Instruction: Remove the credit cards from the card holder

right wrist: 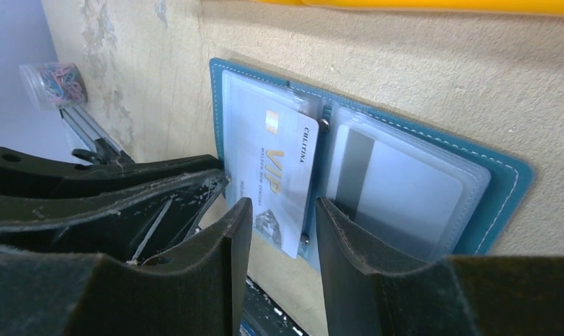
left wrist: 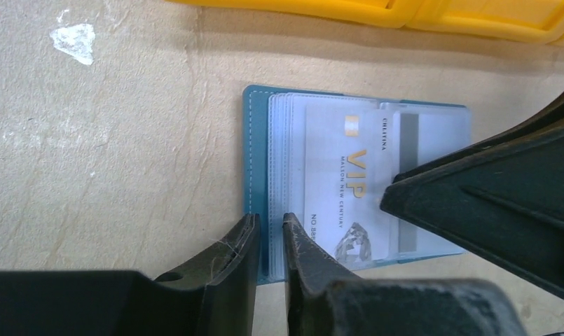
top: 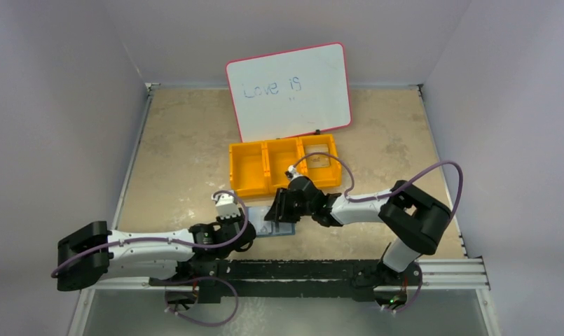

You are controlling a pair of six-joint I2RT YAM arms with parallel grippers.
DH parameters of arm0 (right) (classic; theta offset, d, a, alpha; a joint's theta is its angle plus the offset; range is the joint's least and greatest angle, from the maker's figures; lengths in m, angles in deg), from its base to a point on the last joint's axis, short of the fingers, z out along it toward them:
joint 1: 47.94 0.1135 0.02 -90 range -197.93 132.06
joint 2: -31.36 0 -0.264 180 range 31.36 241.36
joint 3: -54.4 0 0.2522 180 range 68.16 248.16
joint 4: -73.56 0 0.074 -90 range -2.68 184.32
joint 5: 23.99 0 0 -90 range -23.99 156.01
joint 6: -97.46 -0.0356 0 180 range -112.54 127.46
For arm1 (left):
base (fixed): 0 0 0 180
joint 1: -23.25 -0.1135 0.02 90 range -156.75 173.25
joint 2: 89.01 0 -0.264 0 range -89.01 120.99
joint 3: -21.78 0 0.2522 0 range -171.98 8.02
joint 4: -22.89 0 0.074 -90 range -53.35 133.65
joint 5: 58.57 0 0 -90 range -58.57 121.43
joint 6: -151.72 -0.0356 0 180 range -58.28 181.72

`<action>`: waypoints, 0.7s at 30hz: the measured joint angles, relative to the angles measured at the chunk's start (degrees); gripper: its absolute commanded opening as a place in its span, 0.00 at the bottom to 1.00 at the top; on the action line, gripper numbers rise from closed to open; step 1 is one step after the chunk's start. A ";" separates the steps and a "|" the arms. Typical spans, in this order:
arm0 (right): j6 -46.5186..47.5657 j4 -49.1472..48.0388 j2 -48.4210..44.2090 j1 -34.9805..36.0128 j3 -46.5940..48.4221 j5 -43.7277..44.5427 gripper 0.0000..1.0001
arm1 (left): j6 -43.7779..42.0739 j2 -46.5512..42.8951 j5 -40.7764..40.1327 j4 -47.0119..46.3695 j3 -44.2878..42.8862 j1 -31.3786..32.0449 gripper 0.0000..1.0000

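Observation:
The teal card holder [left wrist: 256, 140] lies open and flat on the table [top: 181, 154], just in front of the orange bin. A white credit card marked VIP [left wrist: 342, 182] sticks partway out of its clear left sleeves. Another card with a dark stripe [right wrist: 398, 189] sits inside the right sleeve. My left gripper [left wrist: 270, 222] stands over the holder's near left edge, jaws a narrow gap apart with the sleeve edge showing between them. Over the holder's near middle, my right gripper [right wrist: 282, 206] is open, the VIP card's near corner lying between its fingers, unclamped.
The orange three-compartment bin [top: 282, 164] stands just behind the holder, with a tan flat thing [top: 319, 160] in its right compartment. A pink-rimmed whiteboard [top: 289, 91] leans at the back. A jar of paper clips [right wrist: 54, 84] stands off to the side. A black rail [top: 300, 269] runs along the near edge.

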 measured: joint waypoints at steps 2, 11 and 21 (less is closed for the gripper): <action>-0.48 -1.44 0.00 -0.42 -0.94 -0.90 0.39 | 0.72 0.74 0.07 -0.37 0.48 0.00 0.13; -3.15 -8.00 0.04 -2.27 -5.53 -4.17 0.31 | 1.44 4.61 -0.92 -4.04 0.48 0.00 0.05; -4.92 -10.99 0.02 -2.91 -8.13 -5.44 0.07 | 1.46 8.02 -1.68 -4.98 -1.14 0.00 0.04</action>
